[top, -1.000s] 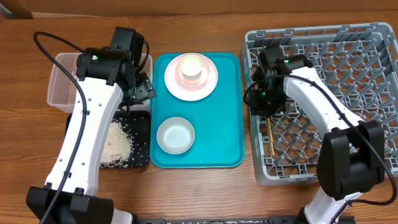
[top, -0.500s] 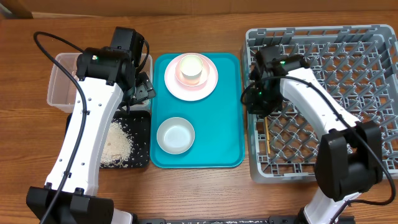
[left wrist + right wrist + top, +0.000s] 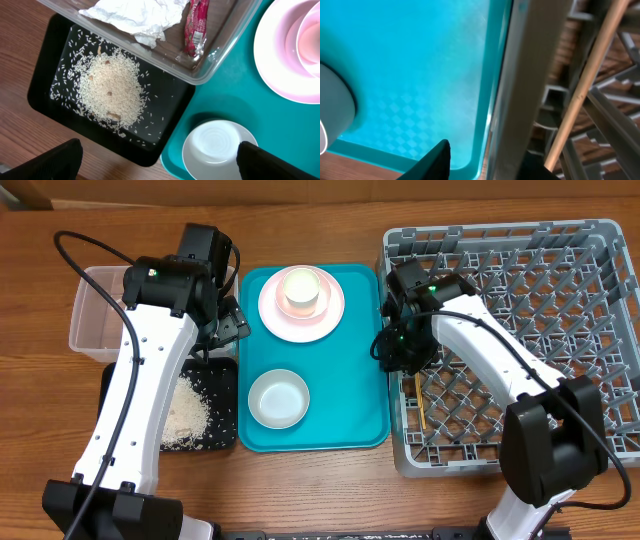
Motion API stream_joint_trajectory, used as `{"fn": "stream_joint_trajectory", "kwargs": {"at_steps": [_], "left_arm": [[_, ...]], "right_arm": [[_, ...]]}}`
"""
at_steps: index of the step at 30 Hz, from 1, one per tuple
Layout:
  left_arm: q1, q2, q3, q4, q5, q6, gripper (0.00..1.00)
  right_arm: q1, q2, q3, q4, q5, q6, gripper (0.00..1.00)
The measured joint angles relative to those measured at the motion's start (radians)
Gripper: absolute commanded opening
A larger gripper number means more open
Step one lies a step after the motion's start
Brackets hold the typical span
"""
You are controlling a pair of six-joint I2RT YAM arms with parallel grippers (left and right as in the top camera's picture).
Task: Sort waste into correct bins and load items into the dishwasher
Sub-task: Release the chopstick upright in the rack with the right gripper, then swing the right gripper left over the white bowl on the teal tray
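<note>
My right gripper (image 3: 393,350) straddles the left wall of the grey dish rack (image 3: 520,330), one finger outside and one inside, opening around that wall (image 3: 520,90); the jaws show in the right wrist view (image 3: 490,160). A wooden chopstick (image 3: 420,405) lies in the rack beside it (image 3: 585,85). My left gripper (image 3: 228,323) hangs open and empty above the bins (image 3: 159,150). The clear tub (image 3: 220,65) holds the white napkin (image 3: 135,17) and red wrapper (image 3: 196,25). The black tray (image 3: 170,135) holds the rice (image 3: 112,90). The pink plate (image 3: 275,315) carries the cup (image 3: 305,290).
The teal tray (image 3: 350,380) lies between the bins and the rack, touching the rack's left wall. One white bowl (image 3: 278,398) sits on its near half. The clear tub (image 3: 95,310) and black tray (image 3: 225,380) sit left of it. Wooden table all round.
My right gripper moved left and the dish rack slid left with it. The teal tray, its dishes and the bins shifted slightly left too. The left arm has not moved.
</note>
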Motion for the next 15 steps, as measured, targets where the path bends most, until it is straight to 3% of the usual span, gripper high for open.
{"fn": "stream_joint_trajectory", "kwargs": {"at_steps": [6,15], "left_arm": [[0.0,0.0,0.0,0.0,0.0,0.0,1.0],[0.0,0.0,0.0,0.0,0.0,0.0,1.0]], "right_arm": [[-0.03,0.0,0.045,-0.075,0.041,-0.001,0.41],[-0.039,-0.001,0.352,-0.175,-0.034,0.022,0.41]]}}
